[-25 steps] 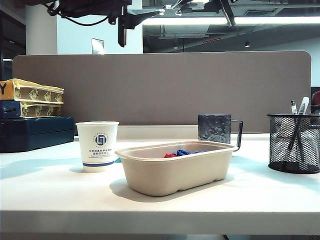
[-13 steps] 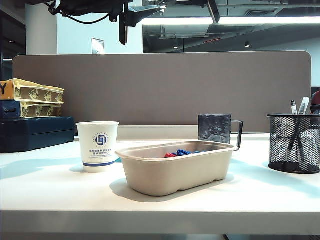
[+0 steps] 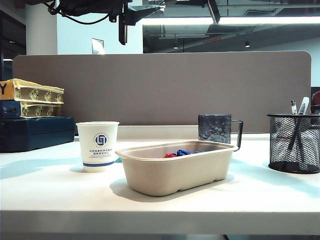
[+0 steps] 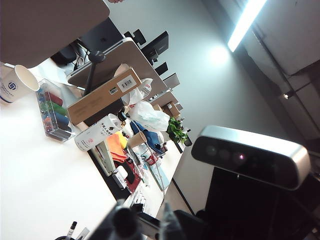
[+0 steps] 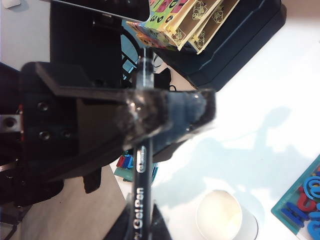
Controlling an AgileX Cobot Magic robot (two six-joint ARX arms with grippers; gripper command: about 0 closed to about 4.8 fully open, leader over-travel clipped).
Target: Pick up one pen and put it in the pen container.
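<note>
Overhead, the right tool (image 5: 145, 125) is hanging well above the table, its jaws nearly closed and pinching a black gel pen (image 5: 141, 192) across the barrel. In the right wrist view the pen is running straight through the padded fingers (image 5: 170, 112), with the white paper cup (image 5: 219, 216) on the table (image 3: 160, 192) below. The pen is looking light, stiff and smooth, so it could swivel or slide in a pinch; a hold near mid-barrel, as now, seems best for tipping it point-down. The mesh container, standing at the table's right end beyond the beige tray (image 3: 175, 167), is already holding a few pens. The left tool (image 4: 142, 220) is also raised high, its fingers apart with nothing between them.
</note>
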